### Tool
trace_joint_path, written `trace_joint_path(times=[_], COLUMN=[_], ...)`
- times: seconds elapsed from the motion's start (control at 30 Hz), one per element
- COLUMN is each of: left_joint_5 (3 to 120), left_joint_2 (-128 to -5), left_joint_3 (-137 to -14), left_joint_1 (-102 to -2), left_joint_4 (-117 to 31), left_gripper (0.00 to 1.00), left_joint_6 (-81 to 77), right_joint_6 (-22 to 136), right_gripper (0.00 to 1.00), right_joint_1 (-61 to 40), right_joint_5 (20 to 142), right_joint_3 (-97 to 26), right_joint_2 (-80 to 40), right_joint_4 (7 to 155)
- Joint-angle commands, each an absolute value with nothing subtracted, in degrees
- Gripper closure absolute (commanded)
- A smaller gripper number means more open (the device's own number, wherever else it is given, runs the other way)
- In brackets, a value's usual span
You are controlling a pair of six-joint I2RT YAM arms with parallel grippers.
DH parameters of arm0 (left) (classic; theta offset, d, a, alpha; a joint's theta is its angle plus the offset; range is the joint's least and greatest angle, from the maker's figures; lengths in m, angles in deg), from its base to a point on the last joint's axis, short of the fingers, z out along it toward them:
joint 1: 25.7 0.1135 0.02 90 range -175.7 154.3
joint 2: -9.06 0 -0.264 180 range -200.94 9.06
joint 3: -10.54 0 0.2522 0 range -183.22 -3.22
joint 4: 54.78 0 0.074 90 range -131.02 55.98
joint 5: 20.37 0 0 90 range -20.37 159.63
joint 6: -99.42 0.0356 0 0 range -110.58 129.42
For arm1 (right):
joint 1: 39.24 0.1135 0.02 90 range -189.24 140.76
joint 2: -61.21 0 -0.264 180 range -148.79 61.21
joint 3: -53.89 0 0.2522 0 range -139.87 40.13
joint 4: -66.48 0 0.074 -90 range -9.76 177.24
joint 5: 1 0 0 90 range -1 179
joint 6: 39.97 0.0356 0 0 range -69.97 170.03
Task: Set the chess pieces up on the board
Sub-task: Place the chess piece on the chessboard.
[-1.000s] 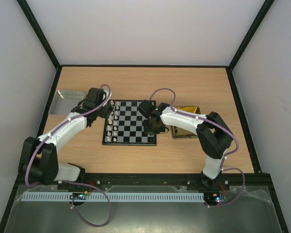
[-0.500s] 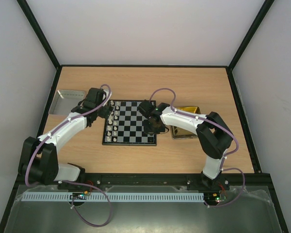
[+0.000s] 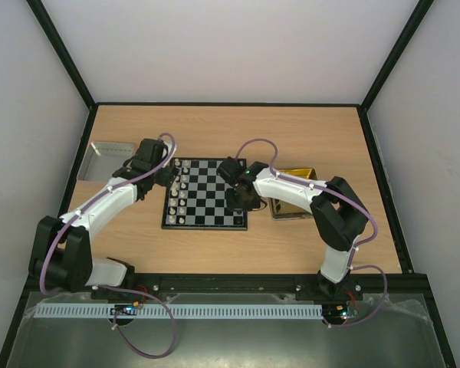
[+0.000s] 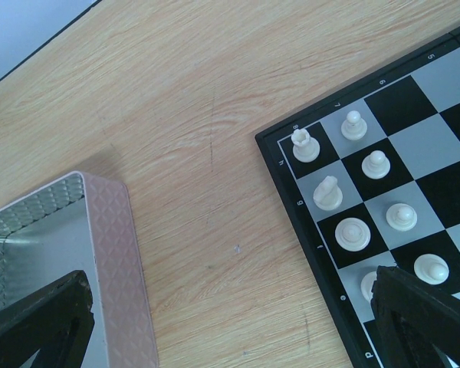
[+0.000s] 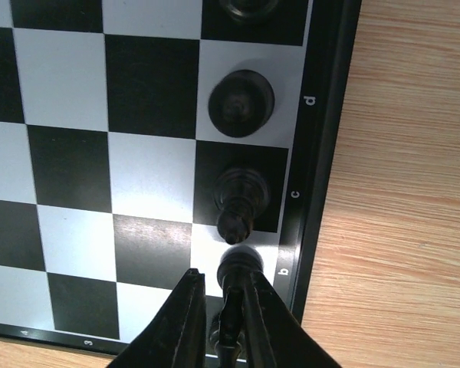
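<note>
R gripper [image 5: 224,307] jaws nearly closed round a black piece [image 5: 238,264] standing upright btwn them on the board [image 5: 330,153], b square at its edge. Gripping or not, can't tell tbh. L gripper [image 4: 234,307] gaping, empty, over white's side.

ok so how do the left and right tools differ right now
The left tool is wide open, the right tool nearly closed. The left tool hangs over the table beside the silver tray; the right tool straddles a black piece on the board. Both point downward.

The top view looks down from the near side; the wrist views sit close over the left and right edges of the checkered black-and-white board [image 3: 207,193].
</note>
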State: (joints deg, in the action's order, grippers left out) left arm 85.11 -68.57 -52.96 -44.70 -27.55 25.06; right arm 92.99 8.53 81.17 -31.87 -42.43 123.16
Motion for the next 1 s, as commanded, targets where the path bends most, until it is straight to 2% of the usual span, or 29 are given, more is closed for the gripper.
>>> trace_joint_path(times=[0.0, 0.83, 0.97], left_joint_5=[85.1, 85.1, 85.1], left_joint_2=[-68.5, -68.6, -68.5], left_joint_3=[-52.2, -52.4, -52.4], left_joint_1=[-44.9, -44.9, -45.0], left_joint_4=[-28.2, -28.0, -27.9], left_gripper=[0.01, 0.01, 0.01], left_joint_6=[25.4, 25.3, 25.3], right_joint_6=[93.6, 94.2, 94.3], right_gripper=[0.86, 0.85, 0.79], right_joint_1=[8.9, 8.9, 8.9], right_joint_5=[81.5, 83.4, 84.1], right_joint_3=[-33.9, -32.0, -32.2], right_joint_2=[-42.9, -40.9, -40.3], right_joint_4=[123.4, 124.0, 124.4])
